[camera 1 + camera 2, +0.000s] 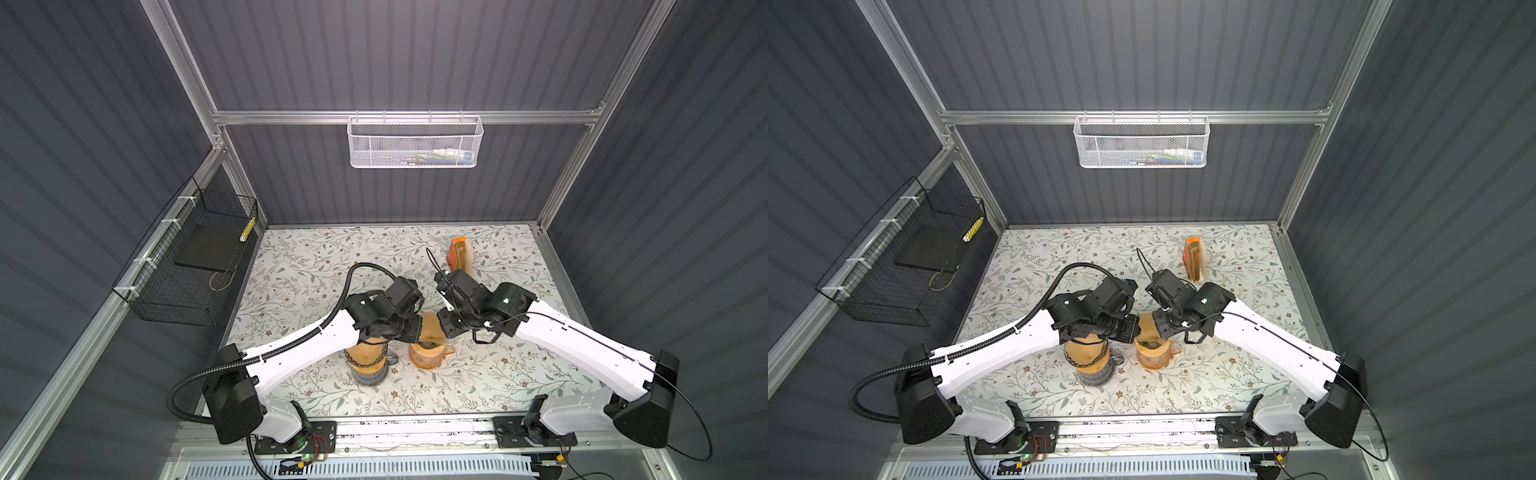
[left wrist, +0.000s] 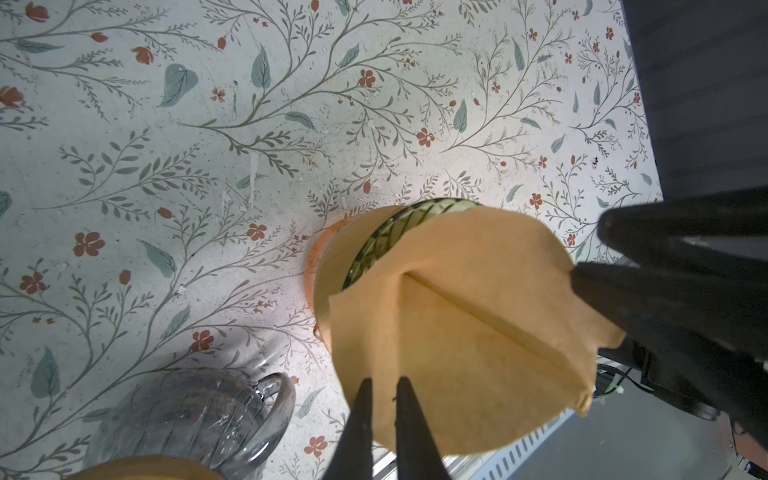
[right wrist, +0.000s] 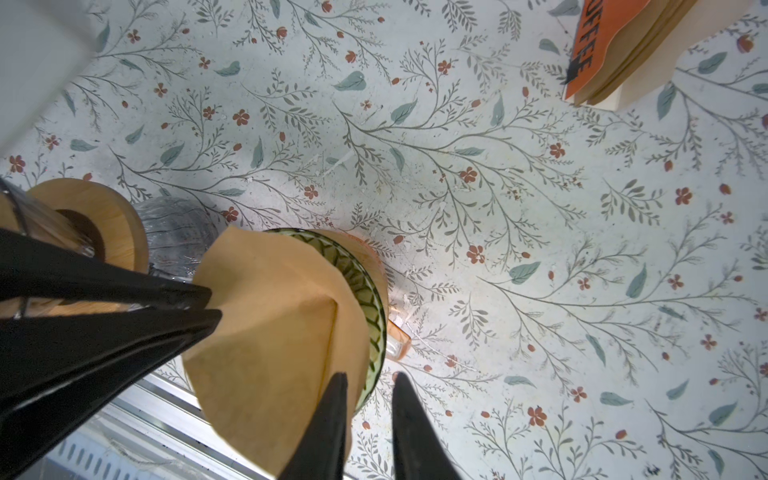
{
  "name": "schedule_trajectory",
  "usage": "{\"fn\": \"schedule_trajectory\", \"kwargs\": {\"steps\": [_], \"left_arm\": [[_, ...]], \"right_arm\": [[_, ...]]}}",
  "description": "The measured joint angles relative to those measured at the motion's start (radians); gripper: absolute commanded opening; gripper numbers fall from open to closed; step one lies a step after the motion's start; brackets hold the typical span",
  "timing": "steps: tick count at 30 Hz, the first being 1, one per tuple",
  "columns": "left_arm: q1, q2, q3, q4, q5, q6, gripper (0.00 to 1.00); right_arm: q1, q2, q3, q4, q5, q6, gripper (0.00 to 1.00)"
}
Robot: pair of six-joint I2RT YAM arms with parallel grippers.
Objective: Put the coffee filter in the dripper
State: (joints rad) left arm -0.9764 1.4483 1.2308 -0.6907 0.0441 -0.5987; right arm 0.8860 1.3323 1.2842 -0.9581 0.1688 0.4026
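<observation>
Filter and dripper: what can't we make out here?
Tip of the filter against the dripper: paper covers the opening in both wrist views; too small in both top views.
Right hand touching the filter or not: the hand hides the paper's edge, right wrist view.
Filter pack label: cut by the right wrist view's edge.
White basket contents: too small, behind mesh, both top views.
</observation>
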Motion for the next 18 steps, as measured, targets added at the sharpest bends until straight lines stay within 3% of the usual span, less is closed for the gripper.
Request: {"fn": "schedule_trajectory", "kwargs": {"steps": [6,18], "left_arm": [[0.0,0.0,0.0,0.0,0.0,0.0,0.14],[0.0,0.0,0.0,0.0,0.0,0.0,0.14]], "right_arm": [[0.005,-0.004,0.008,0.001,-0.005,0.004,0.07],[0.005,0.037,-0.029,0.029,-0.008,0.005,0.05]]}}
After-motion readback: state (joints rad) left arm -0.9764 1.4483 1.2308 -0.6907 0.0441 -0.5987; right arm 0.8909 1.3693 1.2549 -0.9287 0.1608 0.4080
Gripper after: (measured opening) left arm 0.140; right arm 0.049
